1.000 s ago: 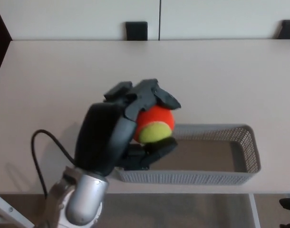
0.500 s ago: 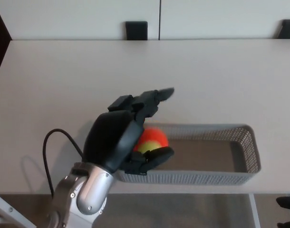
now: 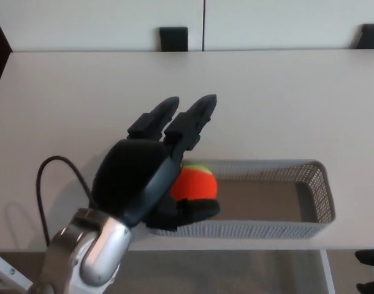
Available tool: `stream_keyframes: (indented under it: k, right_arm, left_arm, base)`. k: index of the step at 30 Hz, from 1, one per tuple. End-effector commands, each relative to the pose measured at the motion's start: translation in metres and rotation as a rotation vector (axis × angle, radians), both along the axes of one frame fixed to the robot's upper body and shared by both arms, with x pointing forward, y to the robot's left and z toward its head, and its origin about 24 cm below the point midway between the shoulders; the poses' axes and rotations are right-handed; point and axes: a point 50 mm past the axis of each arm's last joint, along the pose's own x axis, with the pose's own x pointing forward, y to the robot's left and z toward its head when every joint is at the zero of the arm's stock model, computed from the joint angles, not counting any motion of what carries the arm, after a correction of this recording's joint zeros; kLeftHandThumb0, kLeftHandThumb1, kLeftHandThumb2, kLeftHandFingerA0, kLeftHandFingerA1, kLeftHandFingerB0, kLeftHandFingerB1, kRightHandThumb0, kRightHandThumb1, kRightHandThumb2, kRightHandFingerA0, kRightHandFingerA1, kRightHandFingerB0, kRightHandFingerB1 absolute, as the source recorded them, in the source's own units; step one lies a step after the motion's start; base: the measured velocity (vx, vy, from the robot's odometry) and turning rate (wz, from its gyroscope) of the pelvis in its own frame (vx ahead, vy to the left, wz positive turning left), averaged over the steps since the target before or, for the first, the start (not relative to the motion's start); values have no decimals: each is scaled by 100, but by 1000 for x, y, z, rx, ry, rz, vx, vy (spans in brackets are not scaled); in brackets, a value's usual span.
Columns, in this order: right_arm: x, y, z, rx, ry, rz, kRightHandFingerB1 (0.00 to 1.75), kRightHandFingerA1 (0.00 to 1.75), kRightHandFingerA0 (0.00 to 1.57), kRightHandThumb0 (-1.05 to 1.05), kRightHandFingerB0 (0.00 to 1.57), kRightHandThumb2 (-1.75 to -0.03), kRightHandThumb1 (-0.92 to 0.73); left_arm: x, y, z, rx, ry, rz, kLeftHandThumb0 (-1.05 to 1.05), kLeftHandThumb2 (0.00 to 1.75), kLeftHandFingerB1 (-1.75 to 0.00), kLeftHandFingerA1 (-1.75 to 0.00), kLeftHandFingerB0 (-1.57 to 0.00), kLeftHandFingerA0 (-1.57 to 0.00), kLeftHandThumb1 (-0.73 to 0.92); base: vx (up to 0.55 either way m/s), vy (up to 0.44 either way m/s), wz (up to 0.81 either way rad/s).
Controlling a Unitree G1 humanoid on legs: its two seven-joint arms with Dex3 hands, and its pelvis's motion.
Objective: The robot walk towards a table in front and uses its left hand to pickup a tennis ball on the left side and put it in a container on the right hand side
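Sitting in container (image 3: pixel 279 229) (long axis left-right) | tennis ball (image 3: pixel 195 185) | left hand (image 3: pixel 150 174) splayed

Orange-yellow ball (image 3: pixel 195 184) seemingly inside mesh basket (image 3: pixel 267 229)

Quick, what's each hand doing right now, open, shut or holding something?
Left hand: open, holding nothing; the tennis ball lies in the mesh basket.
Right hand: cannot tell, only a dark sliver shows at the lower right edge.

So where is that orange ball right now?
In the head view, the ball lies in the left end of the mesh basket, near the front edge of the table, beside the open left hand.
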Motion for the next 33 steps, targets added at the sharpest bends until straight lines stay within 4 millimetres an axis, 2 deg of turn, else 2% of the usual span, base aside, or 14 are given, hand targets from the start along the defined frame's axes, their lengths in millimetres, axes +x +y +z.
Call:
stream_keyframes:
  k: [1, 8, 10, 13, 14, 15, 16, 17, 22, 27, 28, 29, 32, 33]
  right_arm:
    - [-4, -3, -1, -19, 21, 10, 47, 54, 41, -48, 30, -86, -50]
    - [-11, -11, -1, -50, 39, 12, 47, 53, 40, -49, 29, -87, -51]
    - [-13, -12, -4, -35, 44, -9, 34, 37, 45, -47, 40, -59, -66]
    - [-20, -12, -8, -24, 61, -21, 34, 37, 45, -45, 40, -58, -66]
    - [-24, -11, -10, -24, 71, -23, 35, 38, 47, -42, 41, -59, -64]
    - [-28, -11, -12, -19, 81, -27, 35, 39, 47, -43, 41, -59, -64]
    - [-31, -10, -14, -12, 87, -31, 35, 39, 47, -43, 41, -59, -64]
    - [-34, -10, -15, -13, 93, -34, 35, 40, 50, -43, 42, -59, -63]
    - [-46, -12, -21, -20, 119, -41, 35, 39, 48, -42, 41, -59, -63]
    - [-50, -9, -25, -3, 125, -62, 36, 38, 47, -41, 43, -59, -62]
    - [-51, -10, -25, -29, 130, -58, 47, 52, 41, -44, 32, -81, -46]
    - [-52, -10, -25, -50, 130, -55, 35, 36, 44, -36, 42, -58, -59]
    - [-52, -10, -25, -63, 128, -54, 35, 36, 44, -36, 42, -58, -59]
    - [-56, -11, -25, -65, 128, -64, 34, 35, 42, -33, 41, -57, -56]
  left_arm:
    - [-52, 13, 26, -77, -120, -113, -92, 95, -7, -1, 0, 0, 57]
    - [-134, 64, 82, -291, -21, -382, -82, 72, -29, -30, -9, -9, 50]
    - [-139, 90, 76, -379, 196, -496, -73, 91, -33, -34, -7, 0, 47]
    - [-143, 112, 67, -419, 365, -553, -84, 93, -27, -28, -10, -9, 53]
    - [-144, 133, 55, -448, 526, -578, -95, 81, -31, -27, -10, -11, 51]
    - [-147, 149, 47, -472, 624, -599, -39, 90, -48, -49, 0, 0, 21]
    - [-149, 157, 42, -476, 672, -600, -39, 90, -48, -49, 0, 0, 21]
    - [-153, 162, 35, -486, 721, -587, -90, 60, -29, -29, -22, -24, 63]
    - [-161, 178, -14, -364, 1157, -441, -71, 77, -37, -43, -12, -21, 40]
    - [-164, 192, -51, -393, 1297, -270, -46, 62, -35, -41, -8, -17, 33]
    - [-165, 194, -66, -353, 1325, -182, -23, 55, -27, -36, -10, -18, 44]
    - [-166, 196, -81, -286, 1331, -103, -17, 53, -30, -40, -12, -19, 49]
    - [-166, 198, -93, -216, 1320, -56, -17, 53, -30, -40, -12, -19, 49]
    - [-161, 194, -104, 72, 1237, 59, -24, 57, -34, -52, -18, -18, 52]
  base:
    - [0, 0, 0]
    - [0, 0, 0]
    - [0, 0, 0]
    - [0, 0, 0]
    - [0, 0, 0]
    - [0, 0, 0]
    - [0, 0, 0]
    - [0, 0, 0]
    - [0, 0, 0]
    - [0, 0, 0]
    - [0, 0, 0]
    - [0, 0, 0]
    - [0, 0, 0]
    - [0, 0, 0]
